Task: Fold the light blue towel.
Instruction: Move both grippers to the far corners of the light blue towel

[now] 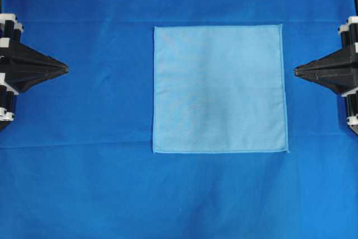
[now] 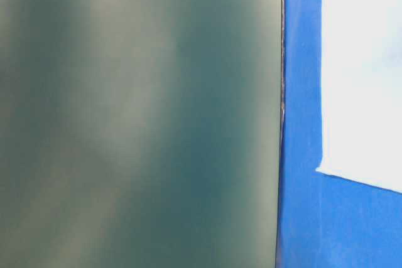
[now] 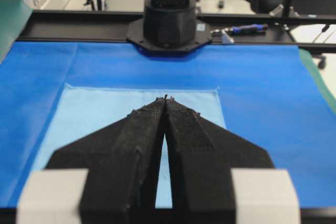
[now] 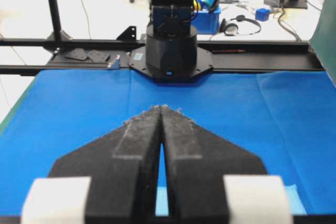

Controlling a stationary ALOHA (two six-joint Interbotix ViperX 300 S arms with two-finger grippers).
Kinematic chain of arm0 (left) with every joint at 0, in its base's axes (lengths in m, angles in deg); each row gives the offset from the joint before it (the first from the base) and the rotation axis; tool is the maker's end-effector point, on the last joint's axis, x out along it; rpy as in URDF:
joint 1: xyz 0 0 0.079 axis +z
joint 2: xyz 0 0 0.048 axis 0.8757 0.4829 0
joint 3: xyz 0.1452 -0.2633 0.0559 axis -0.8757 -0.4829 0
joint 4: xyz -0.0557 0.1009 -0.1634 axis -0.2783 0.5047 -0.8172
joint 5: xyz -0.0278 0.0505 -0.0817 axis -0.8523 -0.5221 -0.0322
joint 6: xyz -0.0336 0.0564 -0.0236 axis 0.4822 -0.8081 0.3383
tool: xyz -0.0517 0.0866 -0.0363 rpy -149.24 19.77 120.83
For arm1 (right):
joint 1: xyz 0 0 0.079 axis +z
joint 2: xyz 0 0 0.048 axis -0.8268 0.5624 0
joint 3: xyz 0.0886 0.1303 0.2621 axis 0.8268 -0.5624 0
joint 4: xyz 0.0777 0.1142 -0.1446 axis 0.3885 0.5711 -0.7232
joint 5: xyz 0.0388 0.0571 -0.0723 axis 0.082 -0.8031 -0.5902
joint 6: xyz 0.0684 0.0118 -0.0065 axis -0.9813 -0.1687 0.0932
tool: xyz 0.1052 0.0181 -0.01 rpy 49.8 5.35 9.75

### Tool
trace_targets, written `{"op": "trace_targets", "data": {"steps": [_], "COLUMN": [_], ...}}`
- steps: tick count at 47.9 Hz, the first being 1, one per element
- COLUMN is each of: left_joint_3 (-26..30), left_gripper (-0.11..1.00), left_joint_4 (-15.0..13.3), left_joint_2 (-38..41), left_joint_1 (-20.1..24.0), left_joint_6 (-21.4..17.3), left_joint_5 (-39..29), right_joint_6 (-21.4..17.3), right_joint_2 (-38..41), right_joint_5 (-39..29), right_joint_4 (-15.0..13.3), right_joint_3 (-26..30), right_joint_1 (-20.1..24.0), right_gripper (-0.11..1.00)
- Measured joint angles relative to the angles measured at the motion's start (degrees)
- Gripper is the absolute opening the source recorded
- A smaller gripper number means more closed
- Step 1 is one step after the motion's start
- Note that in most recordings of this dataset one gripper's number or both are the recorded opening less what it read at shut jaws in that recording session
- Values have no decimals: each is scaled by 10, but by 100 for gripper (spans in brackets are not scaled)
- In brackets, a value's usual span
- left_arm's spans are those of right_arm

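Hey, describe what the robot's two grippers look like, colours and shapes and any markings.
Both match. The left gripper and right gripper each have two matte black, rough-textured fingers that taper to a narrow wedge tip. White blocks sit at the outer base of the fingers, and white fittings show on the black arm parts at the overhead view's edges. No lettering or cables are visible on them.

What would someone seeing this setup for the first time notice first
The light blue towel stands out at once: a pale square lying flat and unfolded in the middle of the darker royal-blue table cloth. Next come the two black pointed hands, the left hand at the left edge and the right hand at the right edge, both shut and clear of the towel.
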Motion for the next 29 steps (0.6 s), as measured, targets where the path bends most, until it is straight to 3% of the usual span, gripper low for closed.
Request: {"op": "trace_targets", "data": {"steps": [9, 20, 29], "left_joint_3": [19, 59, 96], "left_gripper": [0, 0, 2], "left_joint_4": [-6, -7, -9], "left_joint_2": [36, 142, 249], "left_joint_1": [17, 70, 121], "left_joint_6": [-17, -16, -19], "left_joint_5": [-3, 3, 9], "right_joint_6": [-6, -18, -18], "right_joint_2": [9, 18, 54], "right_joint_5": [-71, -212, -246], "right_joint_4": [2, 4, 4], "right_joint_3": [14, 38, 38], "right_joint_1": [-28, -131, -221], "right_gripper": [0, 0, 0]}}
